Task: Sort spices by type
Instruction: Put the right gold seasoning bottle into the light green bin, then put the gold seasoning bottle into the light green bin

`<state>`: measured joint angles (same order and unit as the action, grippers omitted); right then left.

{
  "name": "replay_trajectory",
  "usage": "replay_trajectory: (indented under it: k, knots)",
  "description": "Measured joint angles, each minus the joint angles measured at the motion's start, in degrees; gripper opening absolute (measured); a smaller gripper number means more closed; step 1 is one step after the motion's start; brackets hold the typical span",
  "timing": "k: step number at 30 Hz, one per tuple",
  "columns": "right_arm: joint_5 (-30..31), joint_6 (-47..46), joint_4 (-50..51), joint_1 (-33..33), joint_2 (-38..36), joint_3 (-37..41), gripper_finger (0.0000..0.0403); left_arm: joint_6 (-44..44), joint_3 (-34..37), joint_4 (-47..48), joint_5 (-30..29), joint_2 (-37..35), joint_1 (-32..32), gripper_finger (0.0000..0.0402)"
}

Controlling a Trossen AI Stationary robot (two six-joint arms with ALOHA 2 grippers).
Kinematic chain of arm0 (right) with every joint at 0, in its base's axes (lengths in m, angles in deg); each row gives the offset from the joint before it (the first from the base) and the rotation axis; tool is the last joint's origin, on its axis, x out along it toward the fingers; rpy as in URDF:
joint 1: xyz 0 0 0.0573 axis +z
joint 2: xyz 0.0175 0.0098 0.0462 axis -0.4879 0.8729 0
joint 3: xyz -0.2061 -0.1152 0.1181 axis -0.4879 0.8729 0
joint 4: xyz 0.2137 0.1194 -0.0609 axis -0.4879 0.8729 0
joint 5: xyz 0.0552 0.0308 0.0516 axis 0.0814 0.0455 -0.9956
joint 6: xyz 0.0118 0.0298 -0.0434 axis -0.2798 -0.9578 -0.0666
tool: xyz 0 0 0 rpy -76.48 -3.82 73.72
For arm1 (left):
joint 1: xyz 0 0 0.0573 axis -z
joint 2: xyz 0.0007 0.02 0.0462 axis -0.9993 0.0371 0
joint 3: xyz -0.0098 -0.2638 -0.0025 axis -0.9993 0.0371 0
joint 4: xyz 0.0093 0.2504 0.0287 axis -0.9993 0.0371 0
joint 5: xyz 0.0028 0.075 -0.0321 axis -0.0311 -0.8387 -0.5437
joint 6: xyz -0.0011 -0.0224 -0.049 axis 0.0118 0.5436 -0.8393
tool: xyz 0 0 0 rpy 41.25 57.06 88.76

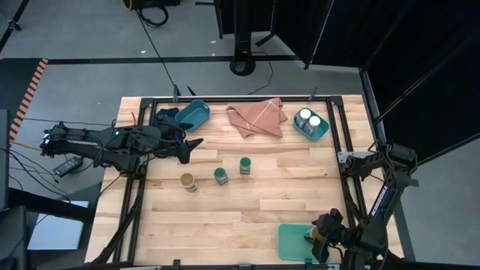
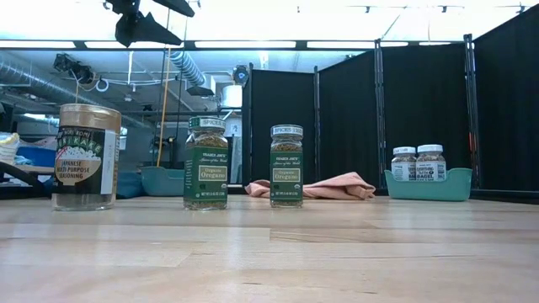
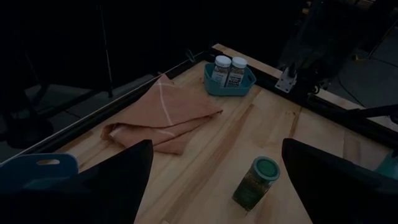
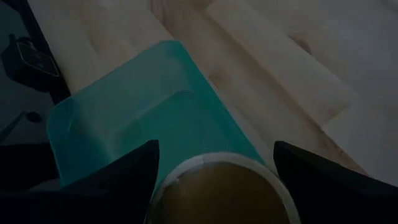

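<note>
On the table's middle stand two green-lidded spice jars [image 1: 220, 175] [image 1: 245, 165] and a tan-topped one [image 1: 187, 181], each upright on its base. Two white-lidded jars [image 1: 311, 120] stand in a teal bin [image 1: 322, 132] at the far right. My left gripper [image 1: 191, 148] hangs open above the table's left, with the green-lidded jars [image 3: 258, 182] ahead of it. My right gripper [image 1: 316, 238] is at the near right over a teal tray [image 4: 124, 112], open, with a second tan-topped jar [image 4: 217, 186] between its fingers. My right gripper comes slanting down from above, one finger on either side of the tan-topped jar's lid [image 4: 186, 171]. The jar stands upright in the teal tray. Whether the fingers touch the lid I cannot tell.
A second teal bin [image 1: 193, 114] sits at the far left, holding nothing that shows. A folded pink cloth [image 1: 257, 118] lies at the far middle. A black frame [image 1: 341, 161] runs around the table's edges. Bare wood lies between the middle jars and the near edge.
</note>
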<state>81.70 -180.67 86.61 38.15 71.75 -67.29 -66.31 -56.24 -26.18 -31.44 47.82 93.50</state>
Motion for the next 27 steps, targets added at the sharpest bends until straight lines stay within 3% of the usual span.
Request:
replay_trajectory:
  k: [13, 23, 27]
  knots:
    - [6.4, 1.4, 14.9, -2.3, 0.0, -7.0, 0.0325, 0.0, 0.0, 0.0, 0.0, 0.0, 0.0, 0.0363]
    - [7.0, 3.5, 23.2, -7.8, -0.1, -9.0, 0.0321, 0.0, 0.0, 0.0, 0.2, 0.0, 0.0, 0.0363]
    - [7.0, 5.6, 23.5, -10.3, -0.1, -9.0, 0.0314, -0.1, 0.0, 0.9, 4.4, 0.0, 0.0, 0.0363]
